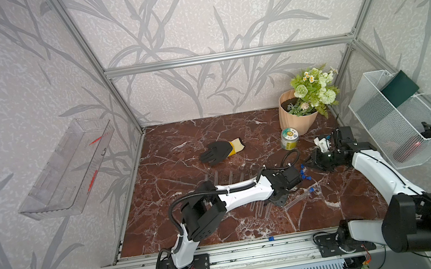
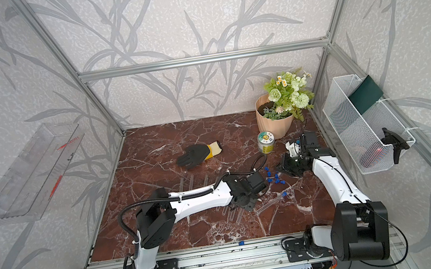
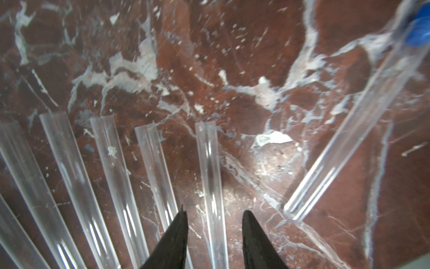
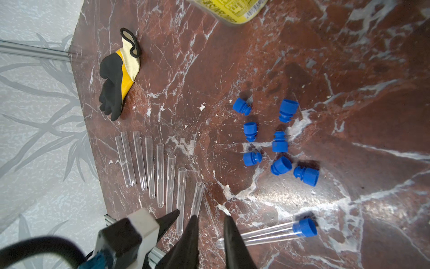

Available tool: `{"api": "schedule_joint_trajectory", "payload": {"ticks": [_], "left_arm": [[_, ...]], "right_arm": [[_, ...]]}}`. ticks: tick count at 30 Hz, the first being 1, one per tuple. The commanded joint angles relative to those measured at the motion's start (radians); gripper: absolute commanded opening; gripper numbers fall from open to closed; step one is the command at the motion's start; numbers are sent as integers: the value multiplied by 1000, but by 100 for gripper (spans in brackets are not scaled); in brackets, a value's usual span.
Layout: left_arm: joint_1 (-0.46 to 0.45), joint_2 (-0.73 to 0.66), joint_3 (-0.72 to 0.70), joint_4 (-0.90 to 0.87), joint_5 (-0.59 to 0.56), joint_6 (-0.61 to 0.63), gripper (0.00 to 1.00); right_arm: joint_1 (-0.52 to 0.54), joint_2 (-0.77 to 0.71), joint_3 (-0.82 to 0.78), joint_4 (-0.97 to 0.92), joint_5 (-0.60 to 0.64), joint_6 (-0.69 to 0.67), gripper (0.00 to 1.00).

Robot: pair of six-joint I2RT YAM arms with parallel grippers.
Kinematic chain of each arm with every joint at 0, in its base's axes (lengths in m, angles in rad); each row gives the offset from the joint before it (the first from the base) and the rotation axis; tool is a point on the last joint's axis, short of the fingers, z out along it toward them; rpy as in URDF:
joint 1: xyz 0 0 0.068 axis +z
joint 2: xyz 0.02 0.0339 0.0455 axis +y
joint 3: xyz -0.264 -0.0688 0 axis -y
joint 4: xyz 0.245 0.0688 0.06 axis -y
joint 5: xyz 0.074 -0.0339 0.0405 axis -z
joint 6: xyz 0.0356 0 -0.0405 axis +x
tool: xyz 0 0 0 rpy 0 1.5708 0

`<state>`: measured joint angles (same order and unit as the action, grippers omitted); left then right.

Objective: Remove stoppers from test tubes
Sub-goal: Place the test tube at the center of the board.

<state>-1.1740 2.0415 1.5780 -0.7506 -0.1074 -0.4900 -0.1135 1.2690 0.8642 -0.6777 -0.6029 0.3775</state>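
Observation:
Several clear open test tubes (image 4: pixel 160 174) lie side by side on the marble table. My left gripper (image 3: pixel 215 213) hangs open just over the end of that row. One tube (image 3: pixel 211 186) lies between its fingers without touching them. In both top views the left gripper (image 1: pixel 275 204) (image 2: pixel 243 204) hides part of the row. Apart from the row lies one test tube (image 4: pixel 263 235) (image 1: pixel 299 199) with a blue stopper (image 4: pixel 304 227) (image 3: pixel 418 32) in its mouth. Several loose blue stoppers (image 4: pixel 279 139) (image 1: pixel 304 175) (image 2: pixel 273 178) are scattered near my right gripper (image 4: pixel 210 217) (image 1: pixel 310 166). It is slightly open and holds nothing.
A black and yellow glove (image 1: pixel 220 152) lies behind the tubes. A labelled jar (image 1: pixel 289 138) and a flower pot (image 1: pixel 297 117) stand at the back right. A wire basket (image 1: pixel 397 116) hangs on the right wall, a clear shelf (image 1: pixel 66 169) on the left. One blue stopper (image 1: pixel 271 238) rests on the front rail.

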Motion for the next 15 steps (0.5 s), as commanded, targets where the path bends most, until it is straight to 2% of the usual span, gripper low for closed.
{"api": "schedule_joint_trajectory", "payload": {"ticks": [1,6,11,15], "left_arm": [[-19,-37,55,16,68,84,41],[-42,9,118,24,122,138,49],[-49,54,160,37,155,179,51],[-53,93,204,36,172,220,51]], "right_arm": [[-14,-26,-33,20,-12,29,27],[-56,-38,-76,41,-38,59,34],[-122,-55,-120,52,-64,80,41],[-164,-67,-135,27,-73,73,56]]}}
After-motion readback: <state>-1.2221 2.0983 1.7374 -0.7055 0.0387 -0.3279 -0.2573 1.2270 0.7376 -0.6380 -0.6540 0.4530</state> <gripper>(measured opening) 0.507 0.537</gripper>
